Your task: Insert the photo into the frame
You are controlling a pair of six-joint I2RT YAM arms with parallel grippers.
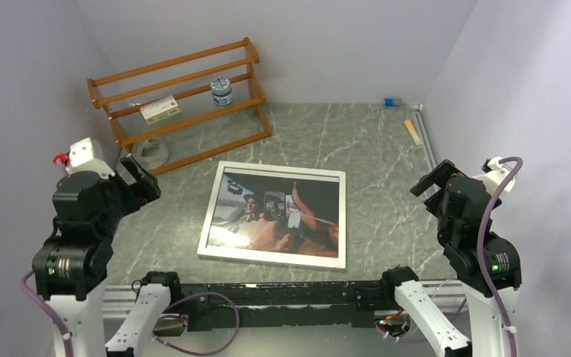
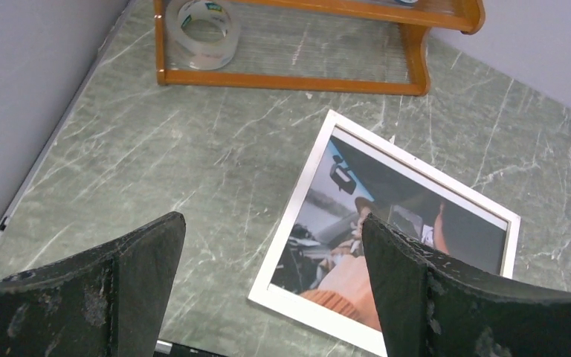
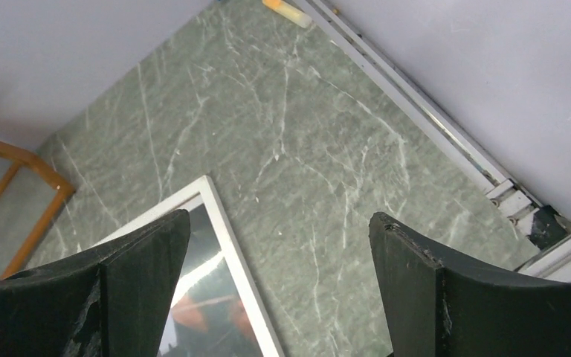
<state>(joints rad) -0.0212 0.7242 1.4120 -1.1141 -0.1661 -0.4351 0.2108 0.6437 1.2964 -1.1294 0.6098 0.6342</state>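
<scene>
We see photo (image 1: 275, 212) flat within frame (image 1: 273, 258). We reckon glossy, slippery, pane fragile; take rim edge. Spread, empty: left gripper (image 2: 271, 223), right gripper (image 3: 279, 217).

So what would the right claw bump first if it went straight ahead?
Probably the bare green marble tabletop, just beside the white-rimmed picture frame. The open right claw points there with nothing in between, though depth is hard to judge.
</scene>
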